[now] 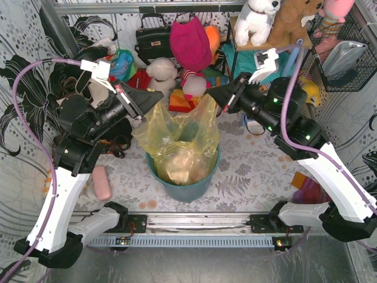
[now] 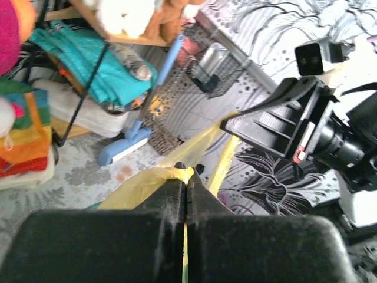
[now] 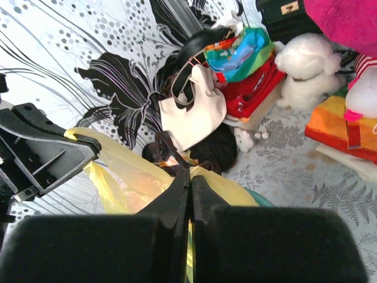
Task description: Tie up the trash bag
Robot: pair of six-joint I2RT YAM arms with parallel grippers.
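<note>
Okay, the trash bag (image 1: 177,138) sits in the round teal bucket (image 1: 188,188), which stands at the middle of the bench (image 1: 247,171), close to its near edge and between the two arms. Crumpled paper (image 1: 179,162) shows pale through the thin yellow plastic down inside.

Left end effector (image 1: 143,112) is up at the left side of the bag's rim, fingers pressed together on the yellow film. The left wrist view confirms it: the end effector (image 2: 185,177) has a fold of the bag (image 2: 141,186) pinched between its tips, and a yellow strip runs from there up toward the other arm.

Right end effector (image 1: 219,97) mirrors it on the right side of the rim, also clamped on plastic. From the right wrist camera the closed end effector (image 3: 189,177) has yellow bag (image 3: 135,171) bunched at its tips.

Both corners are lifted above the bucket, and the bag's mouth gapes open between them.

Off to the left a pink block (image 1: 102,181) lies on the bench near the left arm. Along the far edge: a white plush toy (image 1: 162,71), a black handbag (image 1: 154,38) and a cream tote bag (image 3: 194,115), all well apart from the bucket.
</note>
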